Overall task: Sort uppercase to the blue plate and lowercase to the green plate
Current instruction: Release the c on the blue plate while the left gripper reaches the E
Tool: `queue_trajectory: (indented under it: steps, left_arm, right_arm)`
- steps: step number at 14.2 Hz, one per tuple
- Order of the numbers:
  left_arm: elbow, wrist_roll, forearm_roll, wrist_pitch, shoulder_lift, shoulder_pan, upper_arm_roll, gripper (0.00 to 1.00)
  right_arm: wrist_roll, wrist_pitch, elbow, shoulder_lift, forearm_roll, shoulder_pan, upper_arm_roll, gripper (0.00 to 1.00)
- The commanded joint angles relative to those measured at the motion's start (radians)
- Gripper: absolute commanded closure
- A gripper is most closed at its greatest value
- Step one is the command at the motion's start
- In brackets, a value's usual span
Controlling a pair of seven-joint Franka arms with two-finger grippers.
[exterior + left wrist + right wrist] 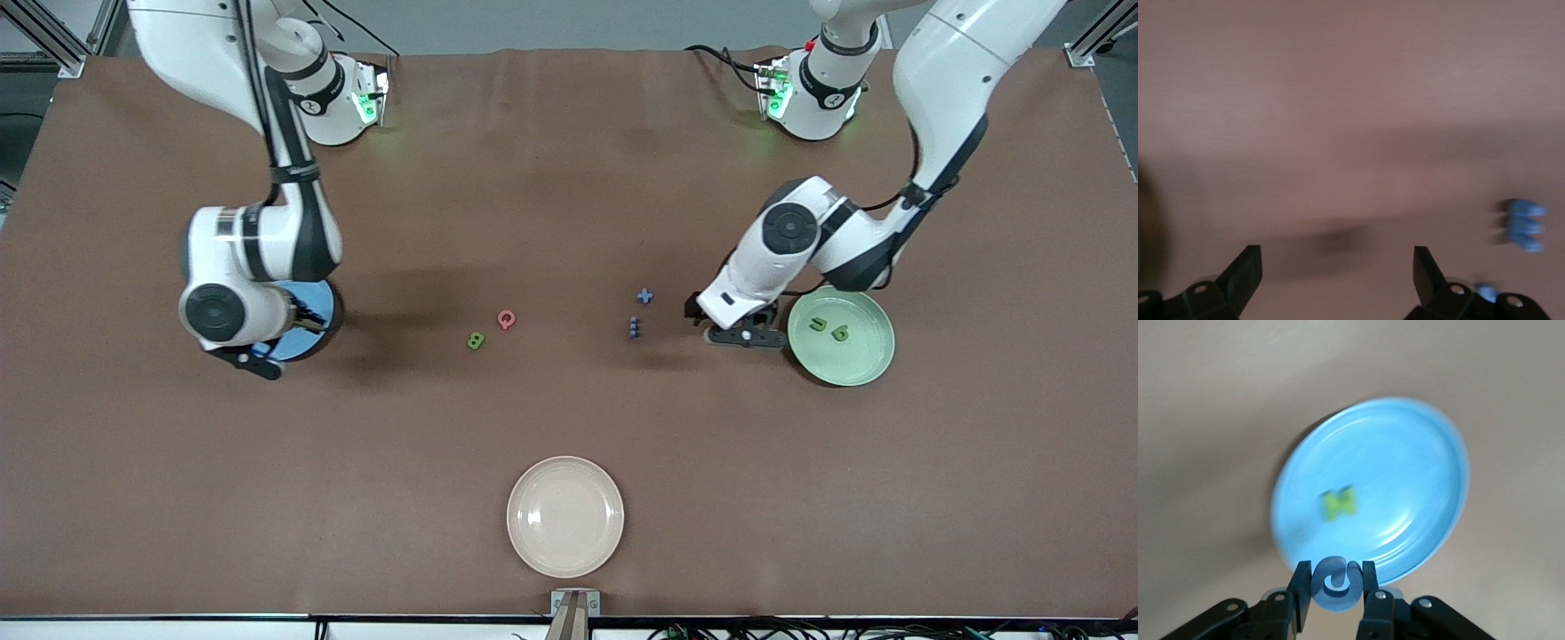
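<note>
The right hand point(1337, 583) is closed on the blue G point(1335, 585), pinched flat between both fingers and carried over the blue plate point(1418, 453). That is where capitals belong, so the grip looks ready for a release. One capital already lies in that plate, the green Z/N point(1339, 503), near its middle. In the front view this plate point(322, 307) sits at middle left, mostly hidden under the right arm.

The left hand point(1337, 270) is spread wide and holds nothing. It hangs low over bare tabletop point(569, 178) just beside the green plate point(867, 360) at middle right of the front view, turned toward the two blue letters. The blue x lies closest to it, and the blue m a little lower in the frame; both are lowercase, so I judge the x the likely next pick.

The green plate already holds the green u/n point(817, 325) and the green b/q point(839, 333). Near frame centre, the green B point(476, 340) and pink-red Q point(506, 319) wait on the tabletop, nearer the blue plate's end, for the right arm. The cream-white plate point(565, 516) at bottom centre plays no part in the sorting.
</note>
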Motion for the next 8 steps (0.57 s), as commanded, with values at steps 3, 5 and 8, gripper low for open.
queue_trajectory:
  steps: [3, 5, 8]
  left_arm:
    - [0.128, -0.128, 0.016, -0.012, 0.093, -0.23, 0.135, 0.0]
    - [0.181, -0.173, 0.016, -0.012, 0.12, -0.299, 0.175, 0.0]
    - [0.242, -0.217, 0.015, -0.012, 0.151, -0.335, 0.176, 0.0]
  right_arm:
    - [-0.181, 0.059, -0.069, -0.02, -0.014, -0.094, -0.026, 0.99]
    - [-0.181, 0.068, -0.077, -0.019, -0.011, -0.094, -0.026, 0.92]
    - [-0.179, 0.064, -0.076, -0.022, -0.001, -0.095, -0.026, 0.0]
